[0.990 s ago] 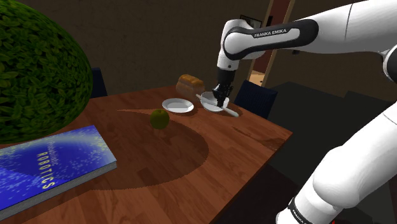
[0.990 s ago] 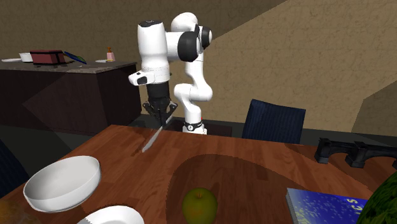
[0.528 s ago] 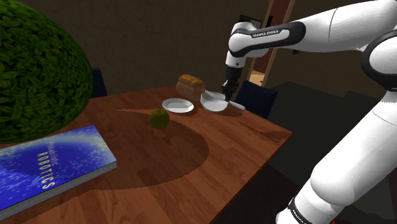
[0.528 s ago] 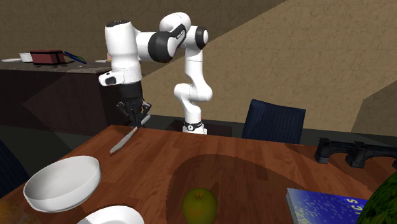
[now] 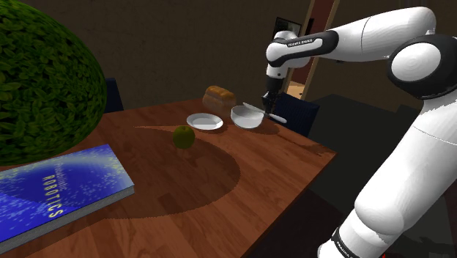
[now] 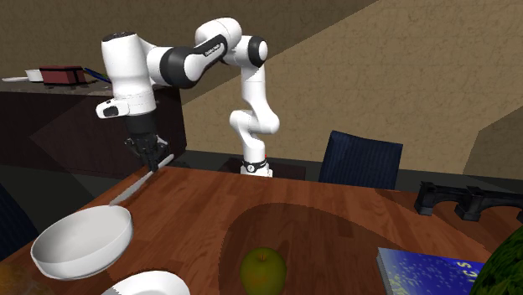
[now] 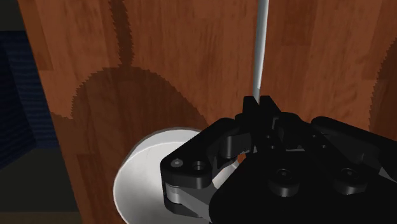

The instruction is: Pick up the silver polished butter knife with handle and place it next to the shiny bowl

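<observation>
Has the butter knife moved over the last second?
Yes. In the second exterior view the end effector has carried the knife leftward, away from the blue chair, toward the white bowl.

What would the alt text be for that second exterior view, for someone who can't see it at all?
The robot's black gripper holds a slim silver knife slanting above the far edge of a wooden table, just beyond a white bowl. A green apple sits on the table in the foreground.
</observation>
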You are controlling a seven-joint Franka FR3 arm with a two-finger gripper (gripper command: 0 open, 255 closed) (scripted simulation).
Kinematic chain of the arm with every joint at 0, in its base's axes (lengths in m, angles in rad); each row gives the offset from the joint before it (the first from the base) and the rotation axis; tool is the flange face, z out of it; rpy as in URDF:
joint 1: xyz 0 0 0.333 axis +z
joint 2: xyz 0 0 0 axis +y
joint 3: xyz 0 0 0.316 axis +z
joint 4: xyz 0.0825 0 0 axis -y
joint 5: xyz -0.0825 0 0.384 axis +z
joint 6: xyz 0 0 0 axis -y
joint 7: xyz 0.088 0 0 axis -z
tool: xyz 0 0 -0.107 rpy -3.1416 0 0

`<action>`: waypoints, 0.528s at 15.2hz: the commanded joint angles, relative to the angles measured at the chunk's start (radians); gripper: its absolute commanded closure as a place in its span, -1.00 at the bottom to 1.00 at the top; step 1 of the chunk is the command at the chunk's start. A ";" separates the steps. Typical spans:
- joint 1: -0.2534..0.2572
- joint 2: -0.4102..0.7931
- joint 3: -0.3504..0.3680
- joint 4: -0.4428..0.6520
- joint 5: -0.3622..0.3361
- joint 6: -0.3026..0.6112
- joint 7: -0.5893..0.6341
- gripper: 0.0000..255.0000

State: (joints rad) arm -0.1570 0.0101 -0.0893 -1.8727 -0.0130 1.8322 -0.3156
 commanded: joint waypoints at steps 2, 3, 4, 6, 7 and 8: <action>-0.001 0.009 -0.001 -0.030 0.001 0.039 -0.003 1.00; -0.001 0.011 -0.001 -0.041 0.001 0.052 -0.003 1.00; -0.001 0.014 -0.001 -0.051 0.001 0.065 -0.003 1.00; -0.001 0.019 -0.001 -0.071 0.001 0.091 -0.003 1.00; -0.002 0.022 -0.001 -0.081 0.002 0.104 -0.003 1.00; -0.002 0.026 -0.001 -0.091 0.002 0.117 -0.003 1.00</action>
State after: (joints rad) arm -0.1574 0.0336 -0.0897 -1.9494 -0.0113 1.9320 -0.3165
